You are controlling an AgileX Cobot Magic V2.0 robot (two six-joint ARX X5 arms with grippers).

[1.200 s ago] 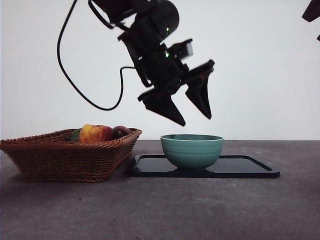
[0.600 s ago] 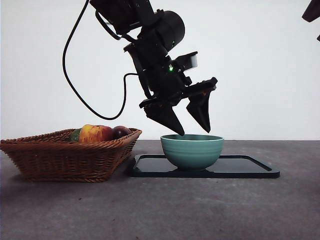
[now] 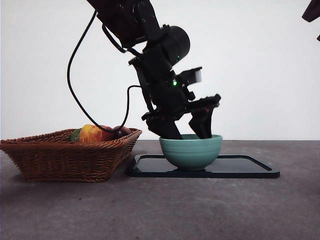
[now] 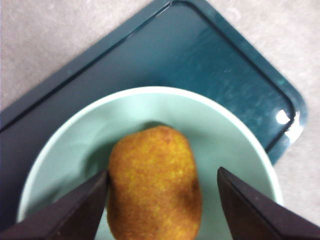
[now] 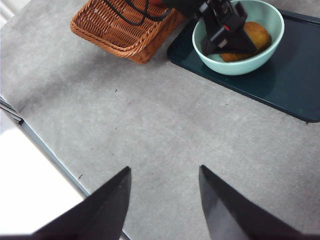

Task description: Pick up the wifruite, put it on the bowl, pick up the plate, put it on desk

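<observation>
Two wide-apart jaws flanking wifruite (image 4: pixel 154 185) inside bowl (image 4: pixel 240 145), seemingly untouching.

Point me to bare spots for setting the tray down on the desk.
Free: the desk in front of the basket and tray, and beside the tray's far end. Crowded: basket abuts tray; left claw reaches into the bowl over the kiwifruit.
</observation>
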